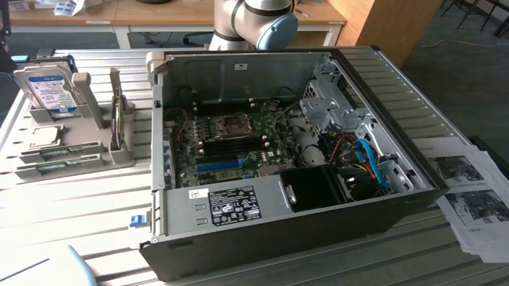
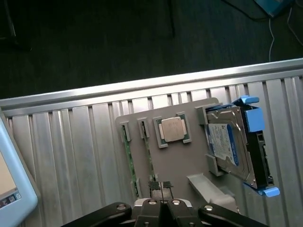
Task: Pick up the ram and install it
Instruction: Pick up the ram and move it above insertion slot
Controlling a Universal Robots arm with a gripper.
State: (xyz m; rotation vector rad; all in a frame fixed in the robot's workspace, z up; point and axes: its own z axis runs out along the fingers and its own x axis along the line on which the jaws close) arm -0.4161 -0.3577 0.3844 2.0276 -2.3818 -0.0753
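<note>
Though ribbed, metal table (image 1: 71, 196) (dark floor (image 1: 453, 83)).

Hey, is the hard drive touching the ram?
Apart. Wrist view: the processor chip sits between the hard drive and the ram on the grey holder.

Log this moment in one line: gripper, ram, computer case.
gripper: shut, empty, above holder | ram: two sticks standing in holder slots, not gripped | computer case: open, side panel off
</note>
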